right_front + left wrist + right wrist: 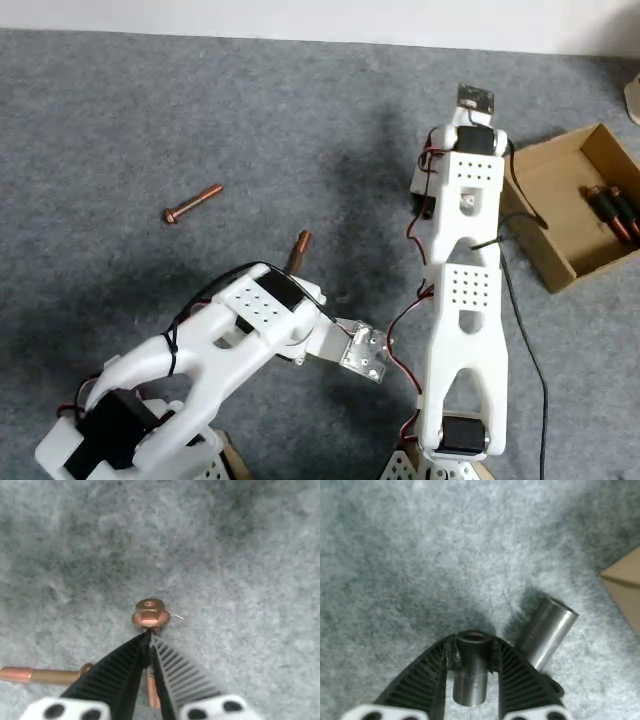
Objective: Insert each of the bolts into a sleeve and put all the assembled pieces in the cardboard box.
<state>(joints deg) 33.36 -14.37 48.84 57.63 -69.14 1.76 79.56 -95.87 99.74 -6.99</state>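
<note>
While left fingers (pixel 120 672) are shut above a bolt (pixel 150 614) on carpet (pixel 75 540), right fingers (pixel 425 675) clasp a sleeve (pixel 471 667) near the cardboard box (pixel 627 586).

Left pincer (pixel 150 639) is shut above a bolt (pixel 150 614) (right pincer (pixel 472 648), arm outstretched, clasps a sleeve (pixel 471 677)).

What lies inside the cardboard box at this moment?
Inside the cardboard box lie two dark assembled pieces with copper ends, side by side. The visible floor beside them is bare. The box's right corner runs past the picture's edge, so that part is unseen.
</note>
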